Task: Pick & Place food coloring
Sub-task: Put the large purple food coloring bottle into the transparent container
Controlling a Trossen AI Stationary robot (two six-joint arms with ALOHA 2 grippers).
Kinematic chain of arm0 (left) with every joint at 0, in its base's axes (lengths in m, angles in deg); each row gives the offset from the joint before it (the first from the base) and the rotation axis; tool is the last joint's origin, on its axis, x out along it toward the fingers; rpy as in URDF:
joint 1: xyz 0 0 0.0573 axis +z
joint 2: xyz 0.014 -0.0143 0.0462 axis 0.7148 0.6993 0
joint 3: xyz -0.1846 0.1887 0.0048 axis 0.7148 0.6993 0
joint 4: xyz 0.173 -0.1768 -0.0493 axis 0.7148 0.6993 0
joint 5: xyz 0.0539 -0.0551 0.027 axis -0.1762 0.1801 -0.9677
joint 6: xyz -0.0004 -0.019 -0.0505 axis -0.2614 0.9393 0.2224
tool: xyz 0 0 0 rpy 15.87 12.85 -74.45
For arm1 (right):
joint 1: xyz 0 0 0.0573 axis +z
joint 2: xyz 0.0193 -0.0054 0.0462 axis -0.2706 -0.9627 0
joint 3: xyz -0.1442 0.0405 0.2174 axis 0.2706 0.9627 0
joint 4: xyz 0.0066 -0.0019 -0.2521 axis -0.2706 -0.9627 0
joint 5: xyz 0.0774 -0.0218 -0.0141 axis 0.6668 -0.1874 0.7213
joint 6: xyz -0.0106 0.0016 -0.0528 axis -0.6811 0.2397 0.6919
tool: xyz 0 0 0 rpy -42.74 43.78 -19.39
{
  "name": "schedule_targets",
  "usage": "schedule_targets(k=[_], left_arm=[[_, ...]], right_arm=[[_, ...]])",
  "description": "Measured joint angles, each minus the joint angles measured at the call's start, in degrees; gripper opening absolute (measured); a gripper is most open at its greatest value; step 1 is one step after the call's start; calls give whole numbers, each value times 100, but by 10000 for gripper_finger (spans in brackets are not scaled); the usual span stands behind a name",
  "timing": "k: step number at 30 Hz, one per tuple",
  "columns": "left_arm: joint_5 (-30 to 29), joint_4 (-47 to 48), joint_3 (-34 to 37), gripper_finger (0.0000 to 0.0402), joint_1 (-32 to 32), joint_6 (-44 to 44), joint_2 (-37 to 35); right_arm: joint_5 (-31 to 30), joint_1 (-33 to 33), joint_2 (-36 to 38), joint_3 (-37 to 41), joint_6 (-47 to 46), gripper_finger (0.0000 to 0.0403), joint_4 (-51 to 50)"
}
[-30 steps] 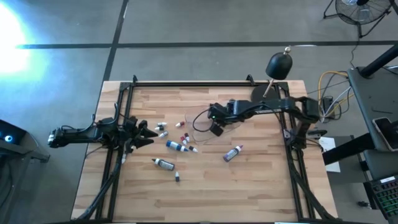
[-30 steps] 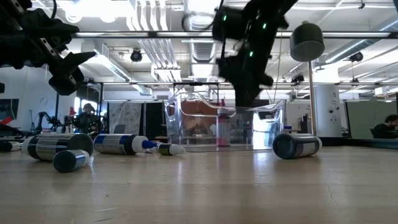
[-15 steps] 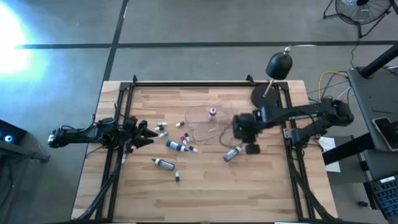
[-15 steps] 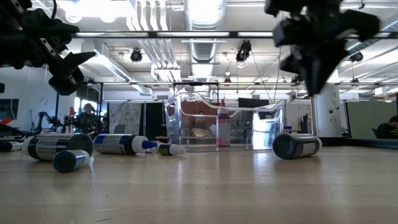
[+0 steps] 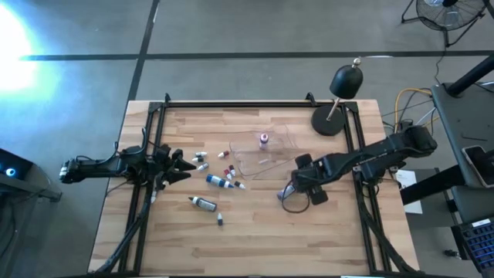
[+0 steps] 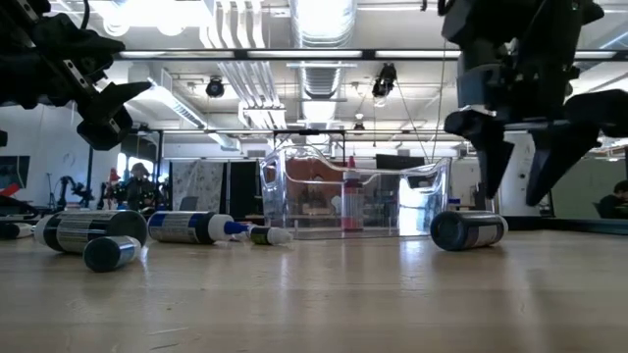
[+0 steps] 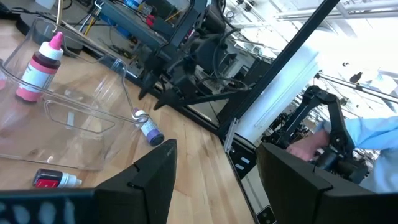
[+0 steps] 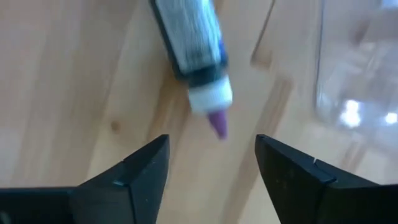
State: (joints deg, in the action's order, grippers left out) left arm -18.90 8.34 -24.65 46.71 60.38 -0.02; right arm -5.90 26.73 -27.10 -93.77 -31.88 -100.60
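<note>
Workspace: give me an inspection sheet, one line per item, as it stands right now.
Surface: wooden table inside a black frame.
Job's things: one pink-capped bottle upright in the clear tray; one purple-tipped bottle lying below the right gripper; the others lie loose on the wood left of the tray.
Clutter: black dome lamp at the far right corner.
Grippers: right gripper open above the purple-tipped bottle, not touching it; left gripper open at the table's left edge, holding nothing.
Cables: a black loop beside the right gripper; coloured wires off the table's right side.
Surroundings: a fan on the floor; a person's sleeve in the left wrist view.
</note>
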Motion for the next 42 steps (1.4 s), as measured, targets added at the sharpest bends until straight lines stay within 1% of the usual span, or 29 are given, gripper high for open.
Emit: schedule_targets(k=[6, 11, 16, 20, 22, 25, 30, 33, 36, 40, 42], left_arm=[[-1, 0, 0, 197, 2, 1, 0], [0, 0, 0, 197, 2, -1, 0], [1, 0, 0, 197, 2, 1, -2], [1, 1, 0, 197, 1, -1, 0], [-1, 1, 0, 197, 2, -1, 0], [1, 0, 0, 197, 2, -1, -2], [0, 1, 0, 197, 0, -1, 0], [1, 2, 0, 197, 0, -1, 0], [0, 1, 0, 197, 1, -1, -1], [1, 0, 0, 197, 0, -1, 0], [1, 0, 0, 197, 1, 0, 0]], right_arm=[[-38, -99, -21, 226, 366, 236, 774], [12, -101, -269, 320, 545, 229, 892], [2, -89, -653, 323, 539, 228, 1195], [6, -90, -839, 295, 403, 219, 1134], [26, -90, -857, 291, 305, 208, 1093], [80, -90, -790, 308, 216, 179, 1094], [80, -99, -724, 329, 40, 113, 1026], [96, -90, -692, 329, -285, 69, 899], [149, -66, -542, 329, -664, 38, 730], [249, -49, -99, 324, -1283, 33, 307], [327, -53, 152, 324, -1521, 42, 147]])
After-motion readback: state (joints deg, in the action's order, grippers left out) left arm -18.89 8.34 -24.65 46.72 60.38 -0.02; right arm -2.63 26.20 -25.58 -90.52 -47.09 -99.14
